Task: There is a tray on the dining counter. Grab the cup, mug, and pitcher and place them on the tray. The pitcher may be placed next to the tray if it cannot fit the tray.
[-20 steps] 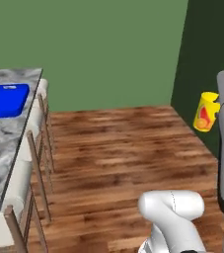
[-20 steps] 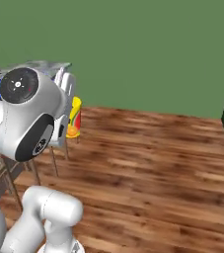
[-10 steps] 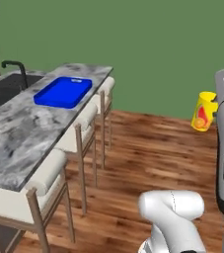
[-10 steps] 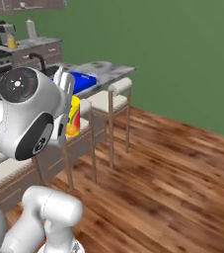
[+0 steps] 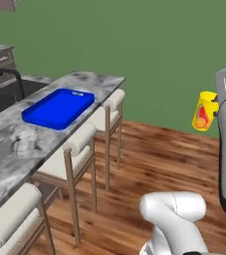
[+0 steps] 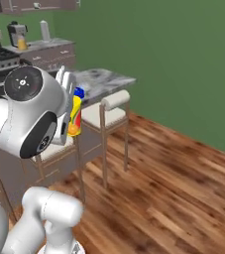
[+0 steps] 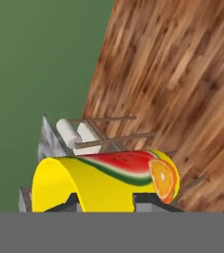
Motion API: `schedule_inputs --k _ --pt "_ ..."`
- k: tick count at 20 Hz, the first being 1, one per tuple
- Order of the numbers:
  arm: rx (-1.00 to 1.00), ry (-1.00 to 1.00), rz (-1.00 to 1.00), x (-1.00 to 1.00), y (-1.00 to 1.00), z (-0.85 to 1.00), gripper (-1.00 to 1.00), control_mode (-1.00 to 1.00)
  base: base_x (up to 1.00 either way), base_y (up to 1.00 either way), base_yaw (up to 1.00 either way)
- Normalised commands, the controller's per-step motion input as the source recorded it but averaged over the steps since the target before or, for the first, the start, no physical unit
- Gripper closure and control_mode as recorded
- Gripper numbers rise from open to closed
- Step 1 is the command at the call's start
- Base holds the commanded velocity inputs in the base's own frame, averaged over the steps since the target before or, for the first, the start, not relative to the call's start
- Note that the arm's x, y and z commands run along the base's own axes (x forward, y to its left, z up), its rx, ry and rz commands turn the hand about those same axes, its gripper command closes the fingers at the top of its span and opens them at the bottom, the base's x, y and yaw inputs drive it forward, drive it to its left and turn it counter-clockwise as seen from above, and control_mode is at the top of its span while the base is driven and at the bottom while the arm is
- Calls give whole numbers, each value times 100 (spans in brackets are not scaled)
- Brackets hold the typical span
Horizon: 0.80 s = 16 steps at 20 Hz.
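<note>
Gripping cup (image 7: 103, 183), pincer (image 7: 106, 200) held aloft over wood floor (image 5: 169, 159); tray (image 5: 58, 107) on dining counter (image 5: 15, 144).

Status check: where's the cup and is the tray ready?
Gripper shut on the cup, carried in the air. Tray on dining counter, nothing on it. Stools along the counter edge.

We note the yellow cup (image 6: 76, 115) held up beside the arm's large joint, with the dining counter (image 6: 100, 79) and its stools (image 6: 105, 113) behind.
</note>
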Motion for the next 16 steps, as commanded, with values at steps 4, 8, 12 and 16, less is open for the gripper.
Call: schedule_inputs --k 4,8,12,16 --pt "0 0 0 0 0 0 100 100 87 -64 23" --pt "0 0 0 0 0 0 100 100 94 -57 23" --pt "0 0 0 0 0 0 100 100 93 -37 29" --pt "0 0 0 0 0 0 100 100 83 -17 35"
